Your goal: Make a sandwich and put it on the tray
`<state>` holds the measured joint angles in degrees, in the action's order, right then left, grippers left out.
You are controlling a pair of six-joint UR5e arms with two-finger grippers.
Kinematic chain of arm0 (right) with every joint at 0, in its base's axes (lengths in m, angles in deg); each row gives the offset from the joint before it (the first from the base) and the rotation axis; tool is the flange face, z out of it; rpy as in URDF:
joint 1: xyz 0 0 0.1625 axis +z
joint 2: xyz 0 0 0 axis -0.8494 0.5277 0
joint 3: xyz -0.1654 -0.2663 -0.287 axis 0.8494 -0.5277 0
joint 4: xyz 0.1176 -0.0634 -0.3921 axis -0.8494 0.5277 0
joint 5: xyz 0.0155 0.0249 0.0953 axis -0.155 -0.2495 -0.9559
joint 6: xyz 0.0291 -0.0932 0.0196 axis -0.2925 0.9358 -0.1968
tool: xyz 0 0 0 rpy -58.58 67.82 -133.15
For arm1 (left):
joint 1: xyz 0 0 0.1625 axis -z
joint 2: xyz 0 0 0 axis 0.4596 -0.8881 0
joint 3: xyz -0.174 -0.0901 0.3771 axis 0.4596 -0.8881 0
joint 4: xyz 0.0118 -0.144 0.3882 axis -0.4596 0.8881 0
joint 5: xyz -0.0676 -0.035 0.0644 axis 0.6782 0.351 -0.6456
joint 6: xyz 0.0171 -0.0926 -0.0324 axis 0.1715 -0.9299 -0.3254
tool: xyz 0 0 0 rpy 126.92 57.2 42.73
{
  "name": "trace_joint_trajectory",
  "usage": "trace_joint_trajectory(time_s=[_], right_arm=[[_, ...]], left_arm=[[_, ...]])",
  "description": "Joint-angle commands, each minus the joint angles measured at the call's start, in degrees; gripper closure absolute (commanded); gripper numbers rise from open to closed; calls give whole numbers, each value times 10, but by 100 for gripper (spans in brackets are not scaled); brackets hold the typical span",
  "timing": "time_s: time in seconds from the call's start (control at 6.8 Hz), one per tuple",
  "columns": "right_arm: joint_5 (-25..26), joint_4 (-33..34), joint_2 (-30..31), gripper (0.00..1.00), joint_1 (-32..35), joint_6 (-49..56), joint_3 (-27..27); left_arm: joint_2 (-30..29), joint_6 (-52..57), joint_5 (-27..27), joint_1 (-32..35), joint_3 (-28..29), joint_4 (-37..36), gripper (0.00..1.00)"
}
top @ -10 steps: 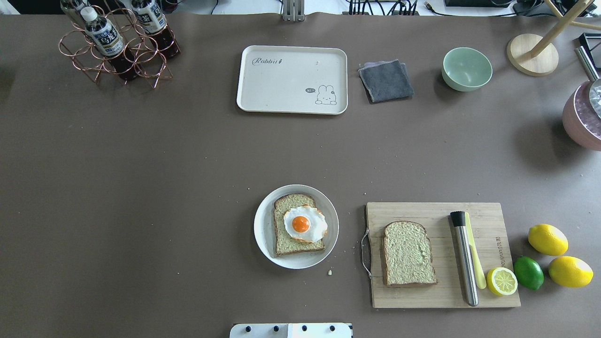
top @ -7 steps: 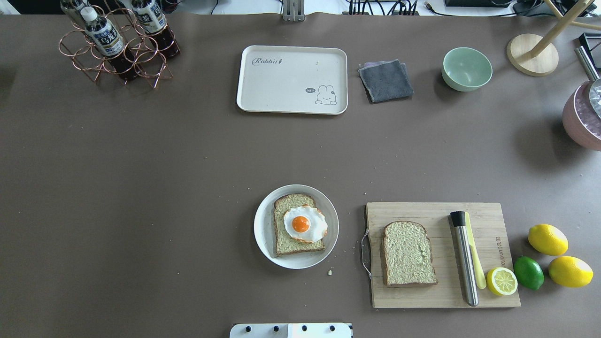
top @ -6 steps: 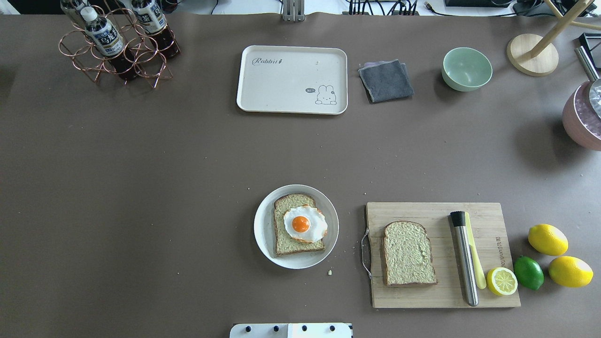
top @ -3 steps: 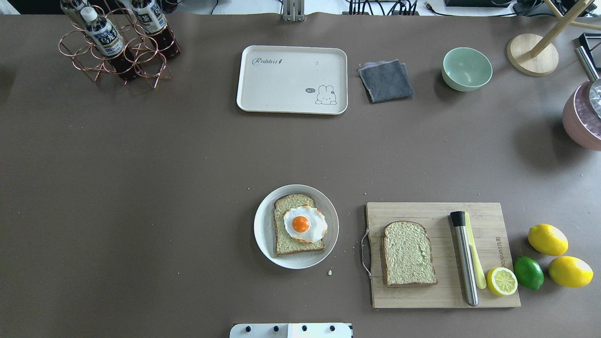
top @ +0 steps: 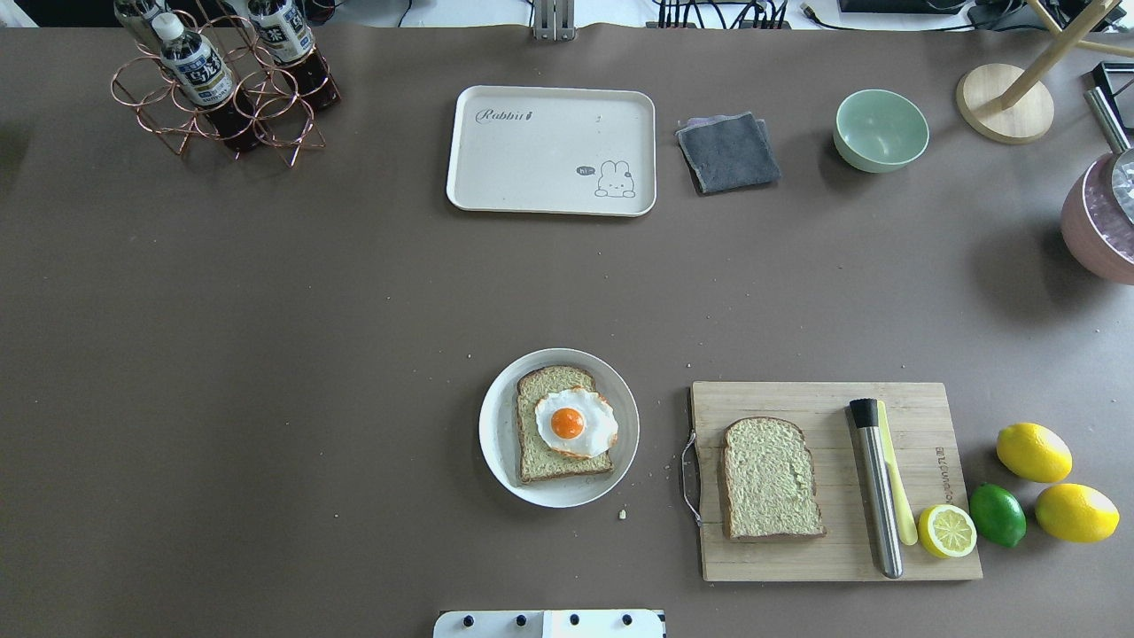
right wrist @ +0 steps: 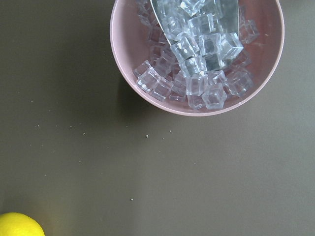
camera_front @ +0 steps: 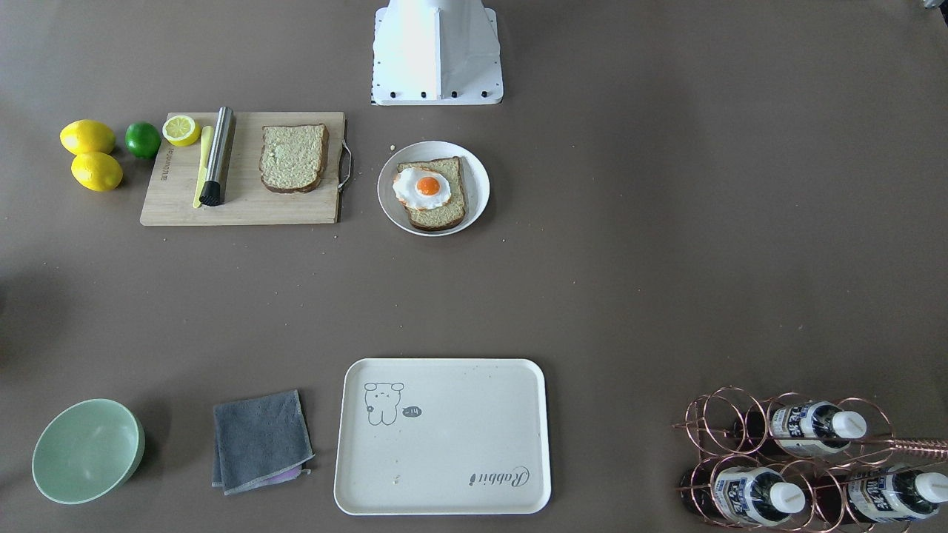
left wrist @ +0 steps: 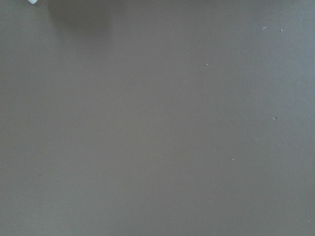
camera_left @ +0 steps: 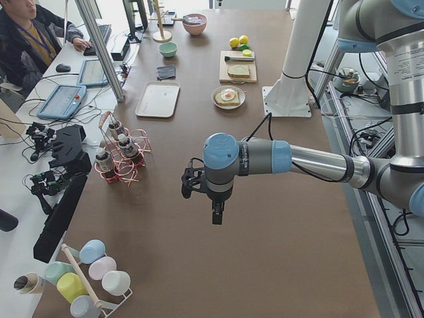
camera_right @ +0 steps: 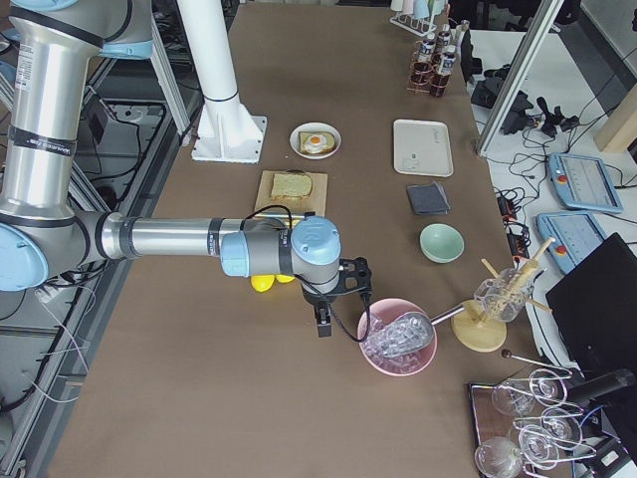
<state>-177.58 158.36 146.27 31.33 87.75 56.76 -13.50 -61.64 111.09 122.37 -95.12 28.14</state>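
L gripper (camera_left: 216, 215) hangs off a wrist bent straight down, w/ the left arm's forearm stretched roughly level out over the table's (left wrist: 157, 118) left end. It touches nothing and holds nothing we can make out. It shows only in the side view, so we can't tell how far its jaws stand apart, and its wrist cam gives us just bare brown tabletop. R gripper (camera_right: 322, 324) sits in much the same pose at the opposite end: forearm level, tool pointing down, above the table just beside the pink bowl (right wrist: 187, 111) of ice cubes (right wrist: 197, 64). Here too we can't tell the jaw gap. Its wrist cam looks down on that bowl, w/ a lemon (right wrist: 17, 225) at the bottom corner. Both are well apart from the food. The plate (top: 496, 443) sits near the robot's base, approx. mid-table, carrying the first bread slice (top: 542, 461) w/ the fried egg (top: 574, 424) on top, yolk up. The second bread slice (top: 769, 478) lies flat on the cutting board (top: 797, 558), to the plate's right and apart from it. The tray (top: 532, 159) is across the table on the far side, w/ a grey cloth (top: 728, 152) just beside it and a green bowl (top: 881, 130) further right.
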Motion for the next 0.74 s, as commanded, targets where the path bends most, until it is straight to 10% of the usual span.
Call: trace_joint_trajectory(time_s=[0.0,0.59], right_arm=[[-26,0,1,0,0,-5,0],[-44,-11,-5,0,-32,-36,30]], left_arm=[[3,0,0,-1,2,11,2],[12,-1,0,-1,2,23,2]])
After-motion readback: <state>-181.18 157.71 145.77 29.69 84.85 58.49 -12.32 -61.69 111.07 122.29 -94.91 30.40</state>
